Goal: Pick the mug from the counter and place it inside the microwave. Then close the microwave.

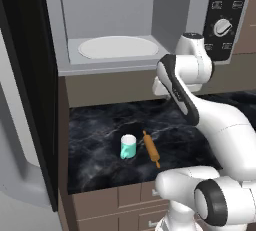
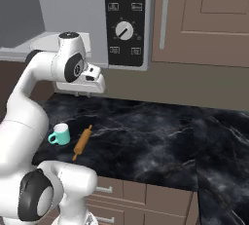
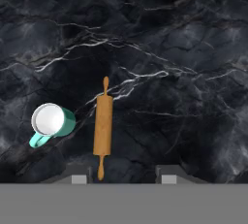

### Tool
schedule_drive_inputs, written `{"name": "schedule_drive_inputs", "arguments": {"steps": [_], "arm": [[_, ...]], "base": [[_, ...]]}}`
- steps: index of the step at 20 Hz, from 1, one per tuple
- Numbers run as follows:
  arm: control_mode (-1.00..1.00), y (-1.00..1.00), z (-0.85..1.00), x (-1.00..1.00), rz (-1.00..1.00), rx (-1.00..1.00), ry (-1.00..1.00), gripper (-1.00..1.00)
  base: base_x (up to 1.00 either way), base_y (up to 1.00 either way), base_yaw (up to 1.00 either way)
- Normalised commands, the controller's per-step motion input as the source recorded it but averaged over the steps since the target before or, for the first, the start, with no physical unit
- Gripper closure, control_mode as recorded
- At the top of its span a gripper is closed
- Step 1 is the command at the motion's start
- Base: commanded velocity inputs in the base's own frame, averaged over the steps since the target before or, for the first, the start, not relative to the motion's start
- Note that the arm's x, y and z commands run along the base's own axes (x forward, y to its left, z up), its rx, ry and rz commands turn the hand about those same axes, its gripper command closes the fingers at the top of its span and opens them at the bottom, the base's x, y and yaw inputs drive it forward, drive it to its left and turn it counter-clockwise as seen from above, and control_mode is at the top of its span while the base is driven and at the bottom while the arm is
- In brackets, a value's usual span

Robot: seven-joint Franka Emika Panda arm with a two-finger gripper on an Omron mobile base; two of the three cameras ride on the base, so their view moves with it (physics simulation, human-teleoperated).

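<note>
No legible text (button marks blurred)

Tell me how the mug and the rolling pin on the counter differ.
The mug is teal-green with a white inside; the rolling pin is orange wood. The mug is short, round and hollow; the rolling pin is long, thin and solid. The mug stands upright; the rolling pin lies flat. Both rest on the black marble counter, side by side, not touching.
</note>
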Motion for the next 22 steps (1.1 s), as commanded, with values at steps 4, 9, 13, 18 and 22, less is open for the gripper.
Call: {"name": "schedule_drive_inputs", "arguments": {"steps": [4, 9, 13, 18, 22], "arm": [[-1.00, 0.00, 0.00, -0.38, 0.00, 0.00, 0.00, -1.00], [-1.00, 0.00, -0.04, -0.73, 0.00, 0.00, 0.00, -1.00], [-1.00, 0.00, -0.15, -0.72, 0.00, 0.00, 0.00, -1.00], [-1.00, 0.25, -0.11, -0.25, 0.00, 0.00, -0.08, -1.00], [-1.00, 0.42, -0.10, 0.00, -0.02, 0.00, -0.11, -1.00]], "base": [[0.00, 0.00, 0.00], [0.00, 0.00, 0.00], [0.00, 0.00, 0.00], [0.00, 0.00, 0.00], [0.00, 0.00, 0.00]]}}
